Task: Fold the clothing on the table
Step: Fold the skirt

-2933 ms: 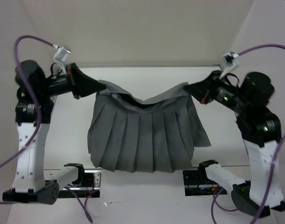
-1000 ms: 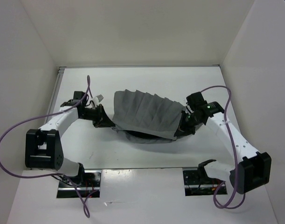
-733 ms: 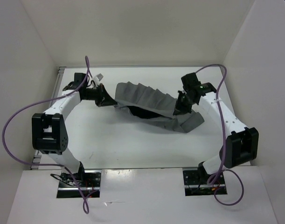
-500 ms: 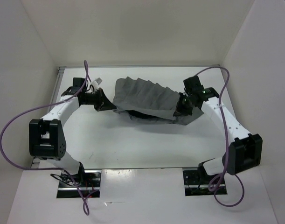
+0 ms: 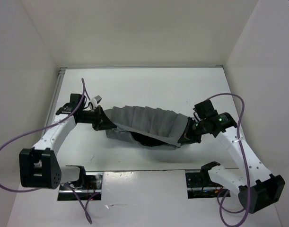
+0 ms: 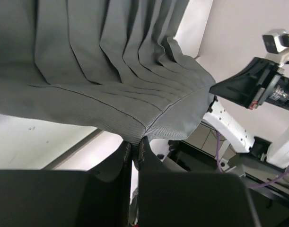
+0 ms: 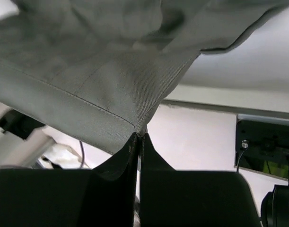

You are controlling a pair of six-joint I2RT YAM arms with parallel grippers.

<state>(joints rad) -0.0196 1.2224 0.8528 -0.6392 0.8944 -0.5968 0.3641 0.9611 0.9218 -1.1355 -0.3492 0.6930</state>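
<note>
Pinching hard with both sets of jaws: squeezing one corner of the skirt (image 5: pixel 149 120) in the left gripper (image 6: pixel 135 141), fingers nearly meeting with only fabric between them, and clamping the opposite corner just as tightly in the right gripper (image 7: pixel 138 136). Straining to read the small print on the right gripper's black body from the left wrist view, and getting only a blur.

Holding the skirt stretched the long way, left to right, low over the middle of the table (image 5: pixel 144 85), dipping a little toward the right end; contact with the surface hard to judge. Showing pleats running across the short way on top, with the dark-lined opening facing the near edge.

Reaching in low with the left arm (image 5: pixel 54 135), forearm slanting forward from an elbow at the near left, wrist pointing right into the cloth. Mirroring that with the right arm (image 5: pixel 243 151), elbow down at the near right corner, forearm angling forward and left, wrist pointing left at the skirt's end.
</note>
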